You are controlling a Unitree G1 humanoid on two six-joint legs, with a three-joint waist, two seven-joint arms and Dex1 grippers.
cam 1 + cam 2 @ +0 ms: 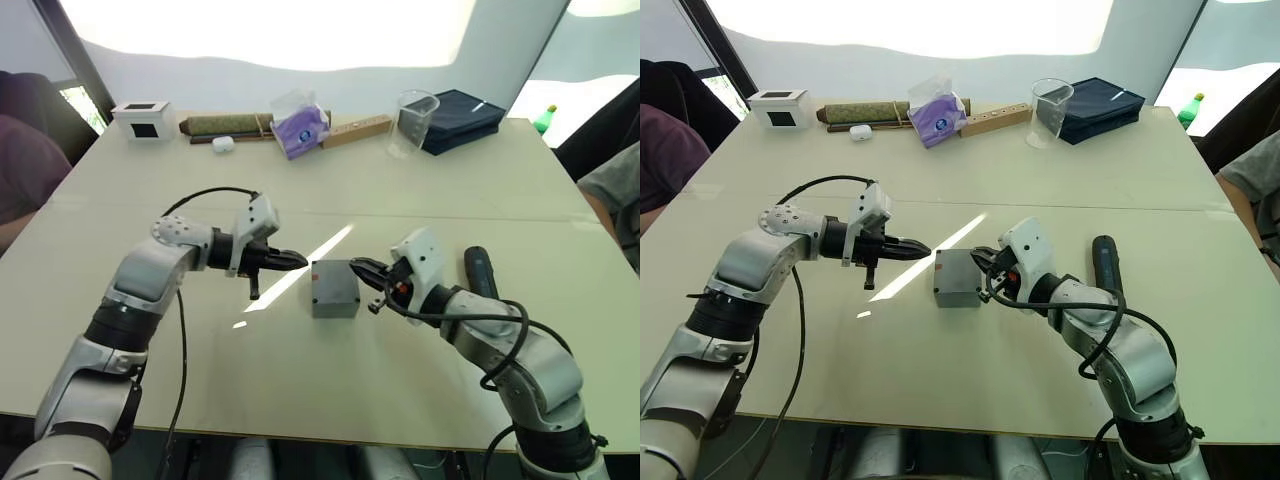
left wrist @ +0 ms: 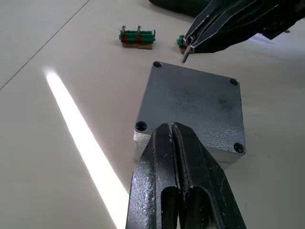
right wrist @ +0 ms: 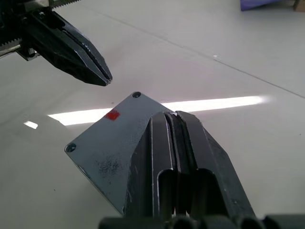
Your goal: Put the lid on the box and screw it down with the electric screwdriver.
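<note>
The left gripper, clenched empty, sits at the box's nine o'clock. The lid looks seated on the box at tabletop centre: rigid, light, smooth, best pinched at opposite edges. The right gripper, clenched on a small screw, sits at three o'clock; the electric screwdriver lies beyond.

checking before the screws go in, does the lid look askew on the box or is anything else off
Nothing stands out. The lid lies flat and square on the box, corner holes showing. Both hands, left and right, are shut beside it, and the electric screwdriver lies untouched on the table.
</note>
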